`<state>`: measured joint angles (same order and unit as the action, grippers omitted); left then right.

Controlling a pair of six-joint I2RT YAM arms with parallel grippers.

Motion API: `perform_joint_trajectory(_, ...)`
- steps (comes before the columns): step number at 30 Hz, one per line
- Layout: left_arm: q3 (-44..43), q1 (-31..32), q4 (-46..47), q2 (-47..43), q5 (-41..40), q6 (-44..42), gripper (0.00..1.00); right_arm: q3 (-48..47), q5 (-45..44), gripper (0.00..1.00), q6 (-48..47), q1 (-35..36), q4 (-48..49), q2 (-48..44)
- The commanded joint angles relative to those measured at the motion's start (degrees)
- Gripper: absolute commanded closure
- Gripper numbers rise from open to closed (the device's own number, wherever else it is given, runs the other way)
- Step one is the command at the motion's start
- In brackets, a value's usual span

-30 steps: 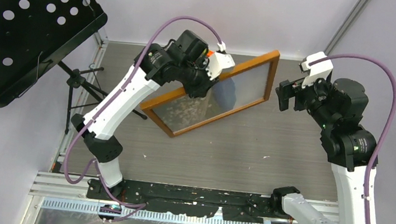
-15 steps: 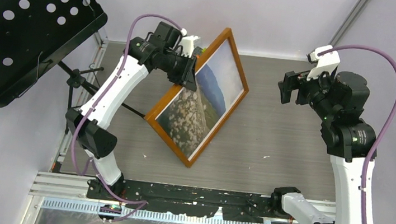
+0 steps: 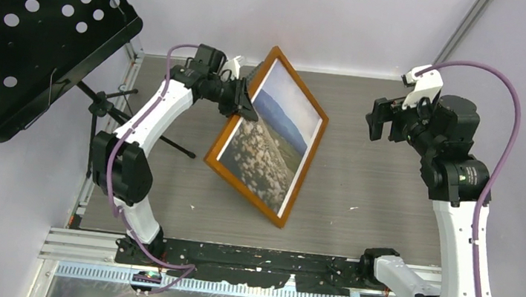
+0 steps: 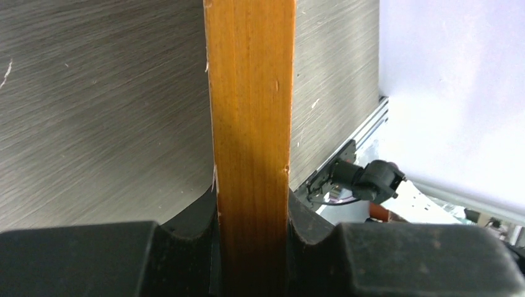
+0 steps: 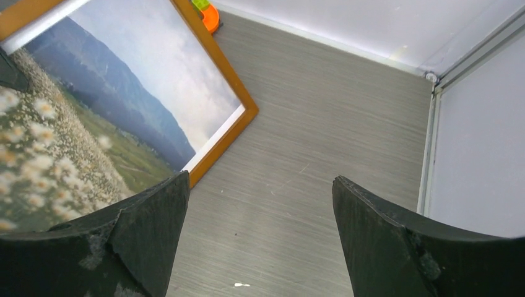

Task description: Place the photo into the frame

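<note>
The photo point(image 3: 270, 138) fills the thin rectangular wooden frame point(image 4: 251, 136), tilted, sky end farthest; left gripper point(image 3: 244, 99) pinches its edge, right gripper point(image 5: 260, 180) spread.

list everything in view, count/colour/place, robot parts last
frame: 1, light orange-brown wood, held tilted over the table's middle by its left edge
photo: 1, landscape of pale field, blue hills and cloudy sky, inside the frame, facing up
small object: 1, orange and green, behind the frame's far corner; too hidden to identify
music stand: 1, black, perforated tray, far left of the table
table: 1, grey brushed surface
mounting rail: 1, black and silver, near edge
left gripper: 1, black, shut on the frame's edge
right gripper: 1, black, open, empty, right of the frame
arms: 2, white and black, with purple cables
</note>
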<state>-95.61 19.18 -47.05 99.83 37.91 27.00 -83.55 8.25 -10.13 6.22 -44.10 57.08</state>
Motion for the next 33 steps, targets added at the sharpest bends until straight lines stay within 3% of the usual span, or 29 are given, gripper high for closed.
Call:
perform_joint_trajectory(1, 5.0, -2.0, 16.7, -3.8, 5.6, 8.3, 1.00, 3.0, 0.9, 0.08, 0.8, -0.8, 3.2, -1.3)
perform_joint_trajectory(16, 35.2, -3.7, 48.6, -6.6, 0.6, 20.6, 1.00, 19.5, 6.1, 0.02, 3.2, -2.9, 13.3, -4.3)
perform_joint_trajectory(24, 42.9, -3.7, 58.8, -1.6, -1.2, 23.7, 1.00, 26.7, 8.4, 0.05, 2.4, -2.9, 18.5, -4.9)
perform_joint_trajectory(33, 47.8, -3.6, 68.2, 3.9, -1.0, 26.9, 0.77, 35.6, 13.9, 0.05, 0.0, -2.9, 26.0, -3.1)
